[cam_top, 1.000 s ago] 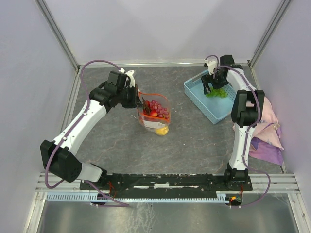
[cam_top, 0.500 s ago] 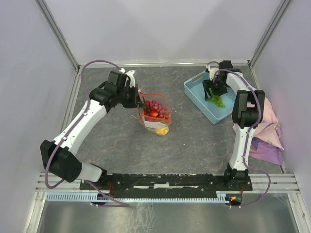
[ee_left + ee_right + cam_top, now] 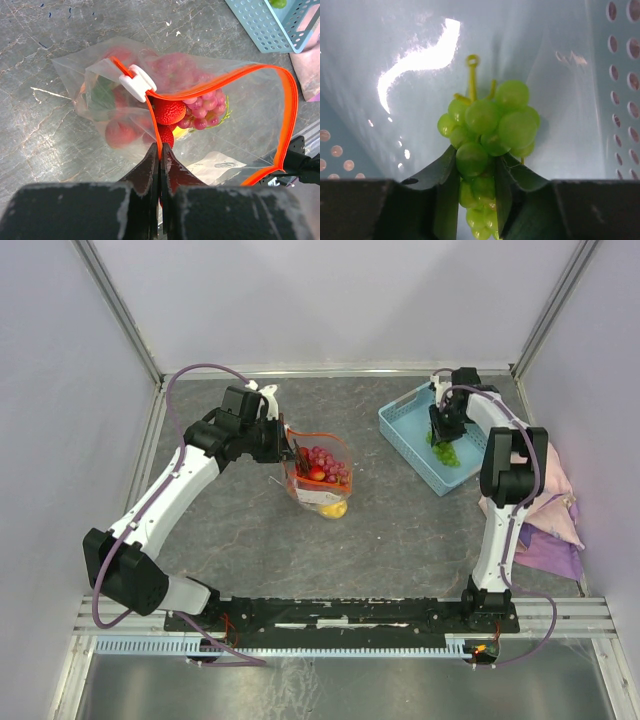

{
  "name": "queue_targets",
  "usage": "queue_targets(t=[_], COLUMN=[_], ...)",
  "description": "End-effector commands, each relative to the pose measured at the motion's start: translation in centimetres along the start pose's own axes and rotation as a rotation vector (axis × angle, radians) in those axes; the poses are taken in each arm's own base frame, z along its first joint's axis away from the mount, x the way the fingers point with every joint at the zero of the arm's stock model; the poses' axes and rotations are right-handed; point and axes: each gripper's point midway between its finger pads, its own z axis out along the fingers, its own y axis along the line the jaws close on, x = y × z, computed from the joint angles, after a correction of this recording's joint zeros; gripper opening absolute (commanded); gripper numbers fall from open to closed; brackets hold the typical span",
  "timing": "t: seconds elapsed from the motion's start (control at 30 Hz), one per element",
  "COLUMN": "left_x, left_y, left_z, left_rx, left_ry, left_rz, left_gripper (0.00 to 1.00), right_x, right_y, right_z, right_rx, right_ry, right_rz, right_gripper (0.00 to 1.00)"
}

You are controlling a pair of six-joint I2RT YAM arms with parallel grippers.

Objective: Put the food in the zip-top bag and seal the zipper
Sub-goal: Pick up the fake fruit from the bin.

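Note:
The clear zip-top bag (image 3: 318,478) (image 3: 235,120) stands open mid-table, holding food: red strawberries (image 3: 169,111), purple grapes (image 3: 202,112) and a yellow fruit (image 3: 335,508). Its orange-red zipper (image 3: 220,81) runs round the mouth, with the white slider (image 3: 136,82) close to my left gripper. My left gripper (image 3: 160,152) (image 3: 290,452) is shut on the zipper strip at the bag's near rim. A bunch of green grapes (image 3: 490,125) (image 3: 447,452) lies in the blue basket, and my right gripper (image 3: 476,165) (image 3: 443,435) pinches its middle between both fingers.
The light blue slatted basket (image 3: 405,435) (image 3: 265,25) sits at the back right, its floor (image 3: 560,100) under the grapes. A pink cloth (image 3: 550,510) lies against the right wall beside the right arm. A white label shows on the bag's side (image 3: 212,165).
My right gripper has moved toward me and down inside the basket and its jaws have come together on the green grapes. The left arm and the bag have not moved.

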Motion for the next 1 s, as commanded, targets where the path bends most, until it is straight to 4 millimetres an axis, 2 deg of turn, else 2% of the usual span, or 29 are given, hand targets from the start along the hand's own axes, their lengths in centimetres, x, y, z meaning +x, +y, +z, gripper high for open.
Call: queue_targets(t=[0.0, 0.2, 0.3, 0.43, 0.67, 0.83, 0.97], left_x=[-1.2, -1.2, -1.2, -1.2, -1.1, -1.1, -1.1], left_y=[-0.8, -0.9, -0.9, -0.9, -0.8, -0.8, -0.7], left_z=[-0.6, -0.8, -0.8, -0.7, -0.5, -0.5, -0.4], left_rx=[0.040, 0.048, 0.047, 0.047, 0.043, 0.041, 0.041], left_ry=[-0.056, -0.058, -0.057, -0.056, -0.051, -0.050, -0.047], left_rz=[0.039, 0.041, 0.039, 0.039, 0.036, 0.035, 0.034], left_gripper=[0.03, 0.03, 0.03, 0.03, 0.03, 0.03, 0.03], right_x=[-1.8, -2.1, -2.0, -2.3, -3.9, -5.1, -5.9], right_y=[0.4, 0.5, 0.4, 0.6, 1.4, 4.0, 7.4], right_z=[-2.6, -3.7, -4.4, -6.1, -11.6, -16.3, -19.9], right_rx=[0.027, 0.043, 0.057, 0.076, 0.136, 0.135, 0.100], right_ry=[-0.099, -0.136, -0.150, -0.194, -0.306, -0.398, -0.478], right_rz=[0.057, 0.083, 0.092, 0.105, 0.103, 0.069, 0.033], right_gripper=[0.29, 0.09, 0.04, 0.02, 0.02, 0.03, 0.04])
